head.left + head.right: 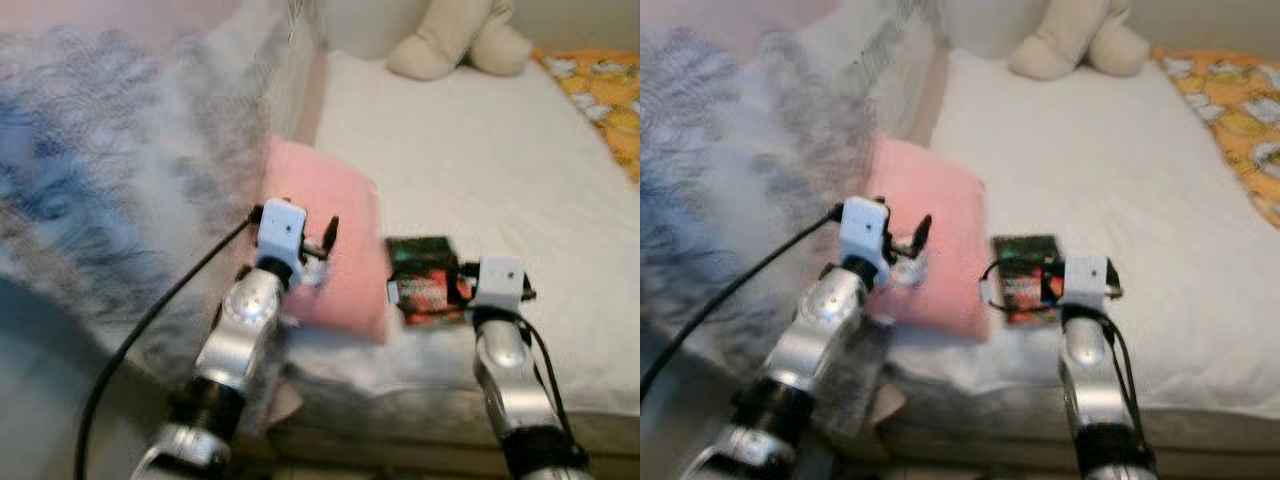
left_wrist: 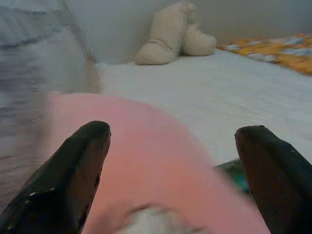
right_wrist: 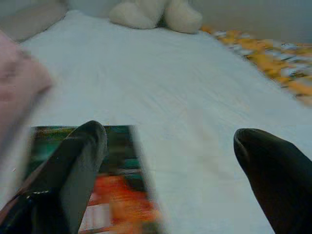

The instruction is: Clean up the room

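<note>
A pink pillow (image 1: 330, 240) lies near the front edge of the white bed (image 1: 480, 170), its upper end against a grey patterned blanket (image 1: 120, 200) heaped along the bed's left side. Just to its right a small flat book (image 1: 425, 280) with a dark green, red and orange cover (the picture is blurred, so nothing on it reads) lies face up on the sheet. A cream stuffed toy (image 1: 455, 40) sits at the far end of the bed, beside a yellow-orange patterned cloth (image 1: 605, 95).

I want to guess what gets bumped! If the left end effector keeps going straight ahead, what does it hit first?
Probably the stuffed toy or the wall at the far end: the left end effector points over the pink pillow with fingers open. Beyond lies white bedsheet, though depth is unclear.
</note>
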Controlling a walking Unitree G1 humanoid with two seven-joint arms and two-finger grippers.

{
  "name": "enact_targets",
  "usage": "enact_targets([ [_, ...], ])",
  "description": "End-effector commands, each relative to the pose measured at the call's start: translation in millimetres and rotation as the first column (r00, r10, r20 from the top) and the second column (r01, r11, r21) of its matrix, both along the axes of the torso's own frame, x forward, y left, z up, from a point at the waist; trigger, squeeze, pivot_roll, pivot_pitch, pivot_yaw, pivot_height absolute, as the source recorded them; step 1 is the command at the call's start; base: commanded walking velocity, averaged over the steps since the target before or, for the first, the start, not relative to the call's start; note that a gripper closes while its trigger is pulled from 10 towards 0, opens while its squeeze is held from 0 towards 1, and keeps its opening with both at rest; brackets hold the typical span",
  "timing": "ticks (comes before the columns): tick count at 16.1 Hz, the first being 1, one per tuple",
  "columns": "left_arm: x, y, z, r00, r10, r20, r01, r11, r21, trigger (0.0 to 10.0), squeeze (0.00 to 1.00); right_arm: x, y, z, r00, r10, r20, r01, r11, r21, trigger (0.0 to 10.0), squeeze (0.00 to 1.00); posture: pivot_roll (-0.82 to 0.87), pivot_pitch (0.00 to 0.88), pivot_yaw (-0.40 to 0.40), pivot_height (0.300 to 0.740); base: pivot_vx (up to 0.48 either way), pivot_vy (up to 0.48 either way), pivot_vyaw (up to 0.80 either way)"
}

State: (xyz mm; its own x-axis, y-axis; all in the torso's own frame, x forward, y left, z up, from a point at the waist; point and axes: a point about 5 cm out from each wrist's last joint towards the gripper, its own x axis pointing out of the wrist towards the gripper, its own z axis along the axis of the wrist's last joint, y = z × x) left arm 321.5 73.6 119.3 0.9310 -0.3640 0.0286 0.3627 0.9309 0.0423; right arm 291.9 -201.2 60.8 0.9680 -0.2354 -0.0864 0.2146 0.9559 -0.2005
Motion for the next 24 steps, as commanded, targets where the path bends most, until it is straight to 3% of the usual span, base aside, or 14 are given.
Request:
enact_targets([
  [1,5.1,7.4,-0.1,0.999,0.039,-0.006,-0.039,0.999,-0.014,10.0,0.00,0.8,3.8,0.6,1.000,0.009,0.013,-0.009,1.000,-0.006,10.0,0.00,-0.18,0.000,0.046,0.740,0.000,-0.412,-0.64],
  [4,7.2,8.3,-3.9,0.997,0.068,-0.023,-0.068,0.997,-0.032,10.0,0.00,0.7,3.1,-1.1,1.000,0.019,0.011,-0.019,1.000,0.004,10.0,0.00,-0.19,0.000,0.050,0.740,0.241,-0.411,-0.45],
  [9,9.0,5.1,-3.3,0.998,0.064,-0.016,-0.065,0.997,-0.049,10.0,0.00,10.6,26.1,3.7,0.992,0.122,0.034,-0.122,0.992,0.014,10.0,0.00,-0.20,0.000,0.049,0.740,0.241,-0.412,0.00],
  [19,7.2,8.6,-5.4,0.996,0.083,-0.021,-0.085,0.990,-0.110,10.0,0.00,5.4,24.8,2.6,0.985,0.160,0.061,-0.162,0.986,0.028,10.0,0.00,-0.20,0.000,0.039,0.740,0.217,-0.412,-0.56],
  [21,6.7,17.9,-10.0,0.992,0.121,-0.040,-0.125,0.983,-0.133,10.0,0.00,-1.1,24.0,10.4,0.977,0.174,0.126,-0.176,0.984,0.001,10.0,0.00,-0.20,0.000,0.041,0.740,0.240,-0.412,-0.69],
  [24,5.8,18.3,-12.7,0.992,0.116,-0.044,-0.121,0.985,-0.126,10.0,0.00,-7.3,21.3,2.1,0.982,0.163,0.100,-0.166,0.986,0.022,10.0,0.00,-0.21,0.000,0.042,0.740,0.241,-0.412,-0.70],
])
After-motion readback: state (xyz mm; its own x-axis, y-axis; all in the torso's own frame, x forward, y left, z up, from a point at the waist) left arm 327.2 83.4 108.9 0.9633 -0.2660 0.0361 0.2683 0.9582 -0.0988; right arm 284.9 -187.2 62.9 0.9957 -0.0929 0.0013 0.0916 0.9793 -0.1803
